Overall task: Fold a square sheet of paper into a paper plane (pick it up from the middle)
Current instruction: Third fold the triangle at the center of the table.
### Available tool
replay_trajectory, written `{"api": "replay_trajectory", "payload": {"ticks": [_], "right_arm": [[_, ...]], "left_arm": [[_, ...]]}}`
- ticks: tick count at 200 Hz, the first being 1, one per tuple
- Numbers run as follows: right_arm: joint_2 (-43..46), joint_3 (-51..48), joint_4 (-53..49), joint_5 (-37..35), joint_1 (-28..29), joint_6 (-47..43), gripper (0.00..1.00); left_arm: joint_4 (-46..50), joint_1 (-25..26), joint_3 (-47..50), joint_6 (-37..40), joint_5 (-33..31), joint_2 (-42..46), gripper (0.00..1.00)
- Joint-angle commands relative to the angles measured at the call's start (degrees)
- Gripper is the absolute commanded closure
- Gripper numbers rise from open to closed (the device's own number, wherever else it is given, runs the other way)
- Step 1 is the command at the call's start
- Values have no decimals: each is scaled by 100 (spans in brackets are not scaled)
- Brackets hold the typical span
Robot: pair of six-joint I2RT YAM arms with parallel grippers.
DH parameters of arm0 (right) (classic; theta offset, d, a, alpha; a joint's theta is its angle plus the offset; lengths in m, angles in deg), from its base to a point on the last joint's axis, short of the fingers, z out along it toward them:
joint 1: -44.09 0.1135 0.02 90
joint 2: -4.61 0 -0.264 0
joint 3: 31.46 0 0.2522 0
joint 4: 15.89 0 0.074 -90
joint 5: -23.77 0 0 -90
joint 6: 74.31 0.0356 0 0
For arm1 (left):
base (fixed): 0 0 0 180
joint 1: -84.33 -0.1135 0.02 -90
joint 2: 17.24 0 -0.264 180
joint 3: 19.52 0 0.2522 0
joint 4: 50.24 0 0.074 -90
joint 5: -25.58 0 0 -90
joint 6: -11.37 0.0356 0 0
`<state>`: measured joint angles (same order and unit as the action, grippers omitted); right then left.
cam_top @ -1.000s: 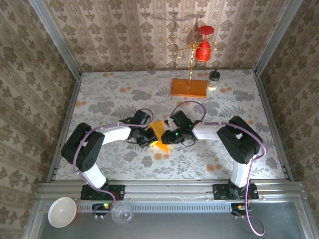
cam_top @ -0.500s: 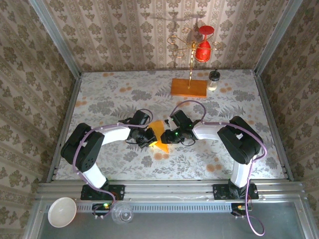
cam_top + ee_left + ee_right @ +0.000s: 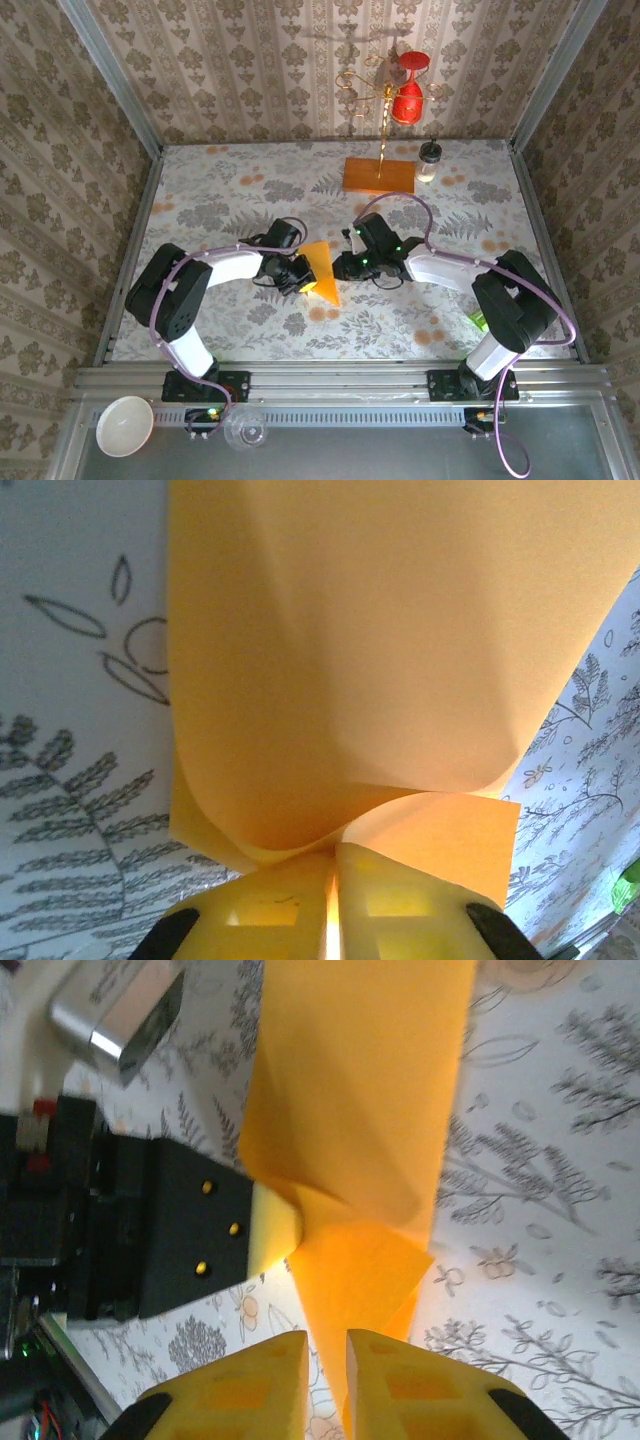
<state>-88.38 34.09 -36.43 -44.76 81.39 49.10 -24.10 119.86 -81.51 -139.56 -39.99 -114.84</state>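
Curling smooth orange paper sheet (image 3: pixel 350 660), clenched in left pincer (image 3: pixel 335 865), right pincer (image 3: pixel 326 1345) state unclear

The sheet of paper (image 3: pixel 380 660) was thin orange-yellow paper, matt and smooth. The fingers (image 3: pixel 265 910) of the left gripper (image 3: pixel 334 865) looked like yellow, slightly translucent plastic. The table cover (image 3: pixel 230 200) was matt with a flower print, the block (image 3: pixel 378 176) looked like wood and the front rail (image 3: pixel 340 380) like bare metal
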Motion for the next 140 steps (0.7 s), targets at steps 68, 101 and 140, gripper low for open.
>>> {"api": "replay_trajectory", "payload": {"ticks": [68,101,140], "right_arm": [[-820,249,288,207,645,282,87],[-991,313,232,35,639,263,87],[-1029,296,180,-130,631,271,87]], "left_arm": [[388,-72,86,-174,-307,-286,88],[395,-90,77,-157,-280,-268,88],[394,-99,68,-161,-263,-251,86]]}}
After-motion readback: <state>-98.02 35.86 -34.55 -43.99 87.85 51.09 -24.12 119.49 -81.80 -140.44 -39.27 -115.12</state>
